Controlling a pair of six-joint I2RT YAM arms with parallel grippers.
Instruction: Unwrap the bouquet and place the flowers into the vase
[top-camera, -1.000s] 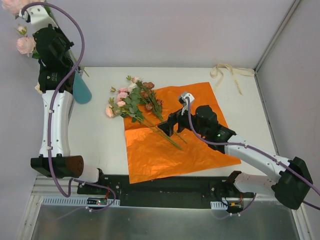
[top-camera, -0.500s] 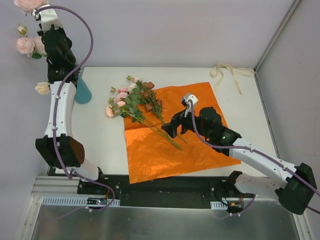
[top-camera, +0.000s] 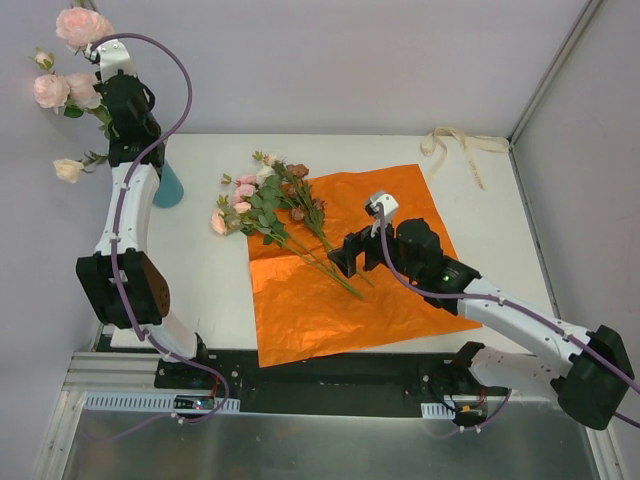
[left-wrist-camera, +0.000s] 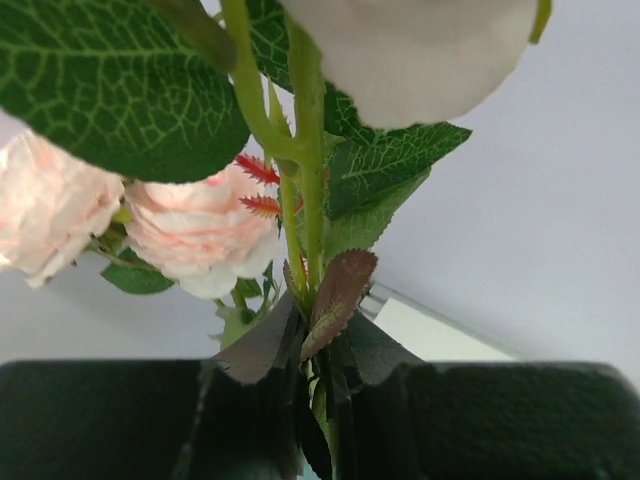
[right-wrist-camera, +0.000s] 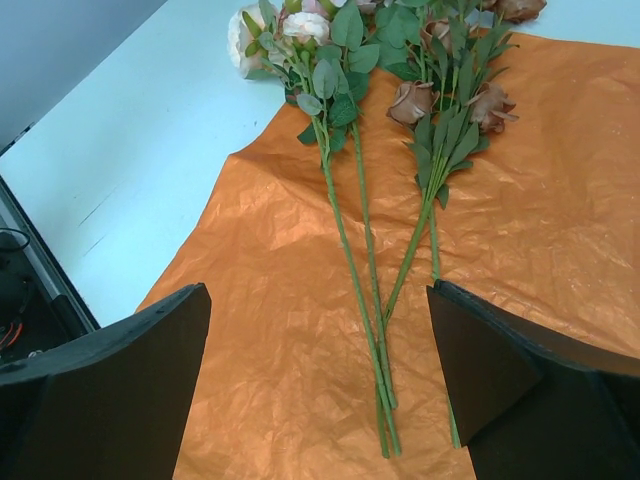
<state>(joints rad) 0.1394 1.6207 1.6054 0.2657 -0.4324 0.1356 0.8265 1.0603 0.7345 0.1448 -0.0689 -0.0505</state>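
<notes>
- Counter (top-camera: 200, 270): one white surface. It carries one sheet, one vase, one ribbon and the loose flowers.
- Orange paper (top-camera: 340, 300) (right-wrist-camera: 270, 330): one crinkled sheet, spread flat at the near centre of the counter.
- Right gripper (top-camera: 342, 255) (right-wrist-camera: 318, 300): jaws spread to their full width and holding nothing. It hangs over the middle of the sheet, directly above the stem ends.
- Lying flowers (top-camera: 265, 205) (right-wrist-camera: 330, 80): one loose bunch.
  - The right wrist view shows four thin green stems, converging toward the near end on the paper.
  - The pink, cream and brown heads point far-left. The pale ones lie past the sheet's edge on the bare counter.
- Vase (top-camera: 170, 188): one teal cylinder, upright at the far-left corner of the counter. The left arm partly hides it.
- Left gripper (top-camera: 118, 118) (left-wrist-camera: 315, 400): raised above the vase, with its jaws drawn in close on a green stem with leaves.
- Raised flowers (top-camera: 83, 25) (left-wrist-camera: 200, 225): one pink bloom held by its stem in the left gripper, with the other pink and cream blooms at the far left standing in the vase.
- Ribbon (top-camera: 460, 145): one cream strip, loose at the far-right corner.
</notes>
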